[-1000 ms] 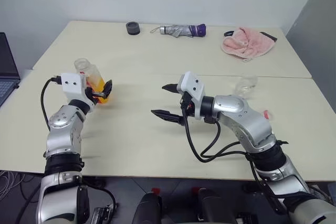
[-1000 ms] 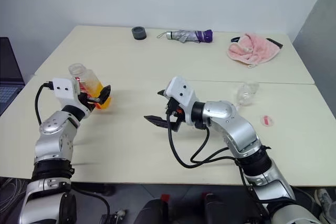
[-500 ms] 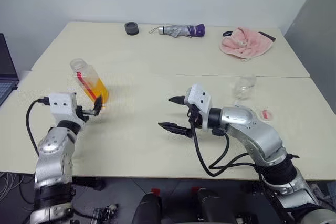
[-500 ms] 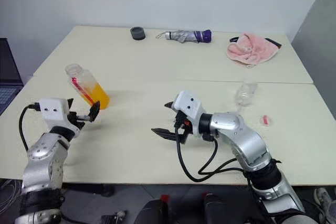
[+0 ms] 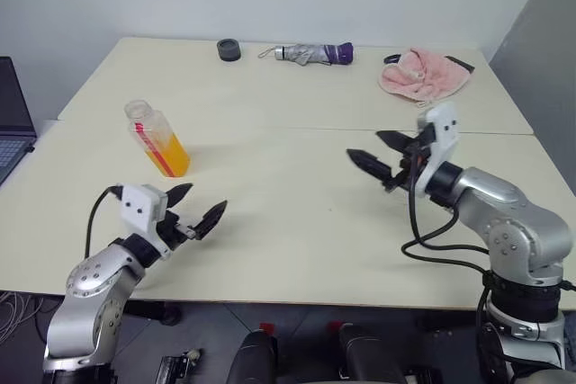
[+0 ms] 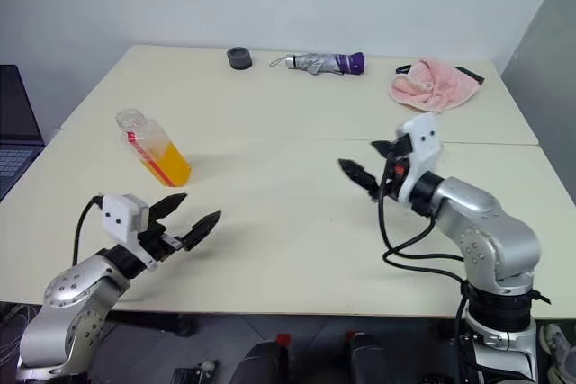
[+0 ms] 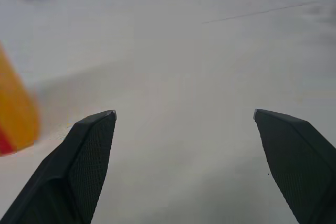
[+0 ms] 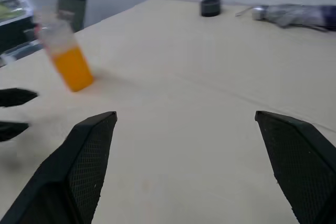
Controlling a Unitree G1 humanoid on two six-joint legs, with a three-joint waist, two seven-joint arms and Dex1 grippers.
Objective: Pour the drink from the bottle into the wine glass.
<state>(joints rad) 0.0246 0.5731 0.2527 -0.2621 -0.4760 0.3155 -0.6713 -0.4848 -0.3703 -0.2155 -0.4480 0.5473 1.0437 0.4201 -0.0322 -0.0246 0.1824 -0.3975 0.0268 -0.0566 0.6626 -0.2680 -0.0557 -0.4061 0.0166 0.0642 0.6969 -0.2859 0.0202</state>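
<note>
The left gripper (image 5: 200,207) is hanging low over the near table (image 5: 288,222) edge, fingers spread and holding nothing. The bottle (image 5: 157,138), capless and part full of orange drink (image 5: 169,155), is standing free beyond it. The right gripper (image 5: 382,156), fingers also spread and empty, is hovering over the table's right half. A roll (image 5: 229,49), umbrella (image 5: 310,52) and pink cloth (image 5: 425,75) are lying along the far edge.

1. No legible txt, brand or nr anywhere.
2. Bottle (image 5: 157,138) has a red label stripe, lettering too small to read.
</note>
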